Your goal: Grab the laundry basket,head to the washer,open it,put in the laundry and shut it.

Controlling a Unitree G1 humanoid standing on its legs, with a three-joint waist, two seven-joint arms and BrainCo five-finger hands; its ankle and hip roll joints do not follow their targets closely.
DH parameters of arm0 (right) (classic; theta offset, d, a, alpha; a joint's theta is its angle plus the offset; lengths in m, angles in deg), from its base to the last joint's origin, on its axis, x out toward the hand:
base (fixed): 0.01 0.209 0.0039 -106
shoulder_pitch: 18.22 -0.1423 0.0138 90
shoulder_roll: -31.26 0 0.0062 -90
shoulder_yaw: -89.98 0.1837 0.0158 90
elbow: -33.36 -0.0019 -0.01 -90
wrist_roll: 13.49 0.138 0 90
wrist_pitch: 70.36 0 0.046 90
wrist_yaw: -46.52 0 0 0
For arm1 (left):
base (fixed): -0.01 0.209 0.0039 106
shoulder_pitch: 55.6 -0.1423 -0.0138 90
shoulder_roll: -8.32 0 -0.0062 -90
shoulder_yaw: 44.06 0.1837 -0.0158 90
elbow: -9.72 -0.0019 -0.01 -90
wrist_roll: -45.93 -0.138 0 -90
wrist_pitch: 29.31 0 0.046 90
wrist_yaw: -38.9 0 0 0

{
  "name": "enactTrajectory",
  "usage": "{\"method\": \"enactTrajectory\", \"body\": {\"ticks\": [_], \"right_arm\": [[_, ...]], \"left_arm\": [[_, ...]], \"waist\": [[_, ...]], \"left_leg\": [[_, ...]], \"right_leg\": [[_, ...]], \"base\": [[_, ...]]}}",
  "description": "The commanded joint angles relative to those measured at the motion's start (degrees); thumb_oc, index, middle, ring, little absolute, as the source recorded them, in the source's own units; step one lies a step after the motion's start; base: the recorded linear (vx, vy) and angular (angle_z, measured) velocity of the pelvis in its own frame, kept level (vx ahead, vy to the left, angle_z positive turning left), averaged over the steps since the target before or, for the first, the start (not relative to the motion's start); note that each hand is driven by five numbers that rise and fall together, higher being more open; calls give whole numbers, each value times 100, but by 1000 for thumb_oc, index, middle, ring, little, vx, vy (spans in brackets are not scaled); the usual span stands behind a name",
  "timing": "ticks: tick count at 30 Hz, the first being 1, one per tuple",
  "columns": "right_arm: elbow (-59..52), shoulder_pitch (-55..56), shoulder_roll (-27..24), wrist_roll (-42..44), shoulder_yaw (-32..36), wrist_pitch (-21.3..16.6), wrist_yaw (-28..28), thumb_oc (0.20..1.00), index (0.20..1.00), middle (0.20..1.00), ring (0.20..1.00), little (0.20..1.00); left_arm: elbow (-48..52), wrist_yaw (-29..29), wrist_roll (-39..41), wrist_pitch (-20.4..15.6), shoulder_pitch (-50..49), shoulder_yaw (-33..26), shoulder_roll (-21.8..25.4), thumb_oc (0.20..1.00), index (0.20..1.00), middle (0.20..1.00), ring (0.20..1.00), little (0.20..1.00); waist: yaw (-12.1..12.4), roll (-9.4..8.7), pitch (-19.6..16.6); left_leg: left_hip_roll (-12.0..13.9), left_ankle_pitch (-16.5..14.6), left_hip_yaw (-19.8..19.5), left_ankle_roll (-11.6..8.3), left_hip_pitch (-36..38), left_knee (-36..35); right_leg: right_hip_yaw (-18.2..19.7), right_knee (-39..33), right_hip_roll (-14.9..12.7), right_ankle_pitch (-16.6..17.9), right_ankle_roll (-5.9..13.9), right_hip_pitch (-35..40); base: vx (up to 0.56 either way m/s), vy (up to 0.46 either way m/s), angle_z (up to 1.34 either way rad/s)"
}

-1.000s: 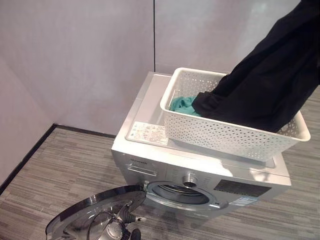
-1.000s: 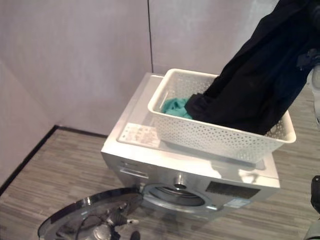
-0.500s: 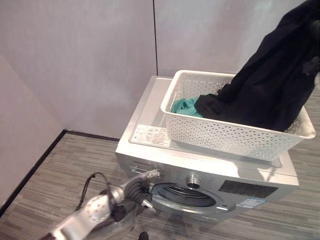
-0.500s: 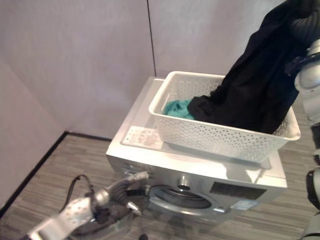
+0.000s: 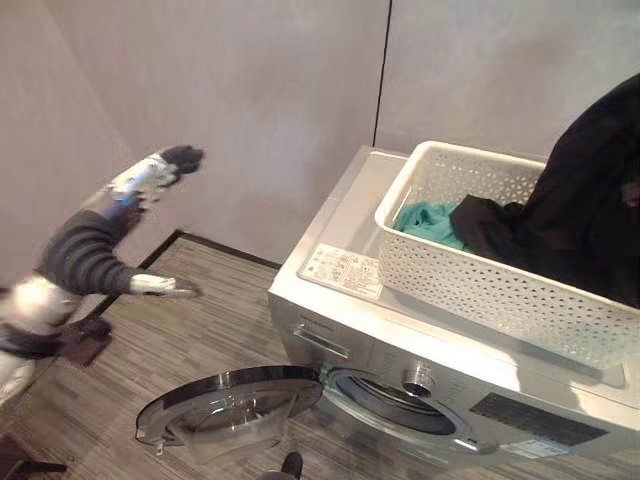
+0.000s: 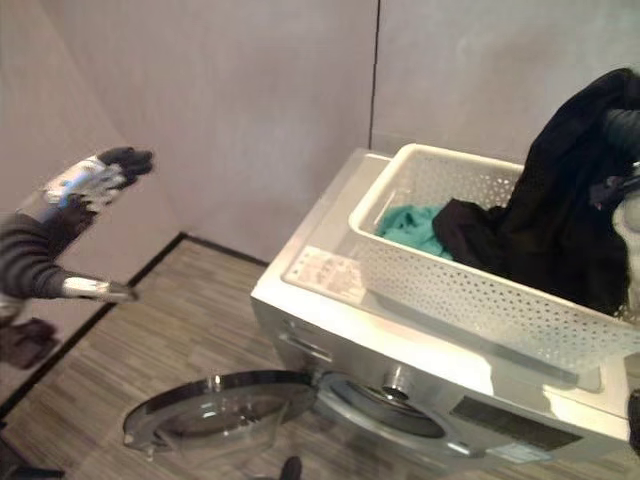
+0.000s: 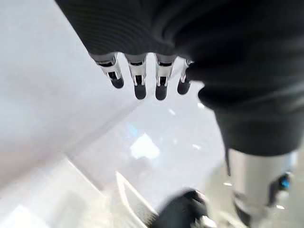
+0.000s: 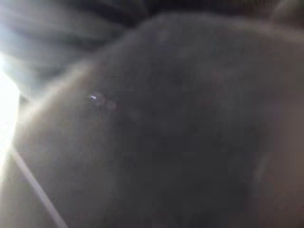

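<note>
Washer (image 5: pixel 400 330) fills the lower right of the frame, its round door (image 5: pixel 225 410) swung open at the bottom centre. White laundry basket (image 5: pixel 480 290) sits on top of it with a black garment (image 5: pixel 580 220) draped up out of it and teal laundry (image 5: pixel 425 220) inside. Left hand (image 5: pixel 150 175) is up at the left edge, fingers straight, holding nothing. Can't tell what the right hand's doing, it's buried in the black cloth.

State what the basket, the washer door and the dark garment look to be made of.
Basket: white, apparently rigid plastic, its walls a moulded lattice of small holes. Washer door: a glossy, see-through pane, glass or clear plastic, in a shiny black ring. Dark garment: soft matte black fabric, draping in folds over the basket rim.
</note>
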Motion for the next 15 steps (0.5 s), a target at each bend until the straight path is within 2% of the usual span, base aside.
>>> {"method": "enactTrajectory", "body": {"ticks": [1,2,3,4,5,6,8,9,10,11,14,15], "right_arm": [[-60,-1682,82,253,-791,14,-237,200,200,200,200,200],[-33,-1710,24,262,-810,13,-239,200,200,200,200,200],[16,-2256,223,287,-1109,112,-264,200,200,200,200,200],[36,-2290,188,294,-1131,111,-265,200,200,200,200,200],[87,-2703,344,273,-1337,184,-280,200,200,200,200,200],[102,-2732,325,278,-1358,182,-281,200,200,200,200,200],[237,-3334,508,221,-1703,284,-304,200,200,200,200,200],[251,-3364,498,226,-1726,282,-304,200,200,200,200,200],[315,-3561,550,225,-1846,311,-313,200,200,200,200,200],[418,-3875,659,233,-2077,348,-318,200,200,200,200,200],[502,-4147,781,294,-2272,354,-303,200,200,200,200,200],[606,-4349,899,352,-2416,352,-306,200,200,200,200,200]], "left_arm": [[-1050,371,-700,226,2002,1560,-562,1000,1000,1000,1000,1000],[-1144,388,-715,199,2180,1714,-609,1000,1000,1000,1000,1000],[-2068,528,-1087,374,3413,2579,-1435,1000,1000,1000,1000,1000],[-2135,540,-1095,350,3508,2648,-1477,1000,1000,1000,1000,1000],[-2815,677,-1379,480,4355,3089,-2188,1000,1000,1000,1000,1000],[-2853,684,-1383,465,4401,3114,-2216,1000,1000,1000,1000,1000],[-3667,760,-1296,622,5177,3475,-3016,1000,1000,1000,1000,1000],[-3693,763,-1295,610,5205,3482,-3035,1000,1000,1000,1000,1000],[-3995,838,-1302,647,5490,3572,-3265,1000,1000,1000,1000,1000],[-4543,959,-1284,660,5949,3755,-3732,1000,1000,1000,1000,1000],[-5079,1048,-1333,697,6348,3937,-4111,1000,1000,1000,1000,1000],[-5526,1160,-1479,737,6691,4089,-4390,1000,1000,1000,1000,1000]], "waist": [[-194,-208,-355],[-143,-190,-338],[-287,-218,-336],[-257,-205,-318],[-350,-219,-309],[-335,-209,-298],[-429,-220,-297],[-420,-210,-289],[-443,-216,-295],[-484,-227,-304],[-531,-227,-317],[-570,-237,-333]], "left_leg": [[376,-679,269,-60,536,28],[377,-678,263,-60,532,28],[371,-684,296,-54,533,28],[372,-684,294,-53,531,28],[363,-689,318,-47,515,28],[364,-689,317,-47,512,28],[347,-696,352,-32,479,28],[347,-695,352,-31,475,28],[348,-694,364,-30,459,28],[337,-695,375,-31,442,28],[335,-695,384,-37,436,28],[332,-692,385,-40,431,28]], "right_leg": [[-60,92,-127,273,44,-285],[-66,94,-127,272,45,-286],[-6,101,-122,273,36,-316],[-8,104,-122,272,36,-318],[25,110,-121,283,38,-362],[25,112,-120,283,38,-366],[60,118,-122,299,38,-445],[61,119,-122,299,39,-450],[64,121,-123,300,38,-468],[82,113,-124,312,43,-486],[93,108,-125,318,48,-505],[103,110,-124,325,51,-517]], "base": [[0,0,0],[-11,3,-5],[-13,3,-14],[-33,11,-15],[-22,9,-19],[-31,19,-23],[-33,21,-19],[-30,14,-4],[-13,4,-9],[-14,7,-7],[-2,1,-1],[-4,11,-5]]}}
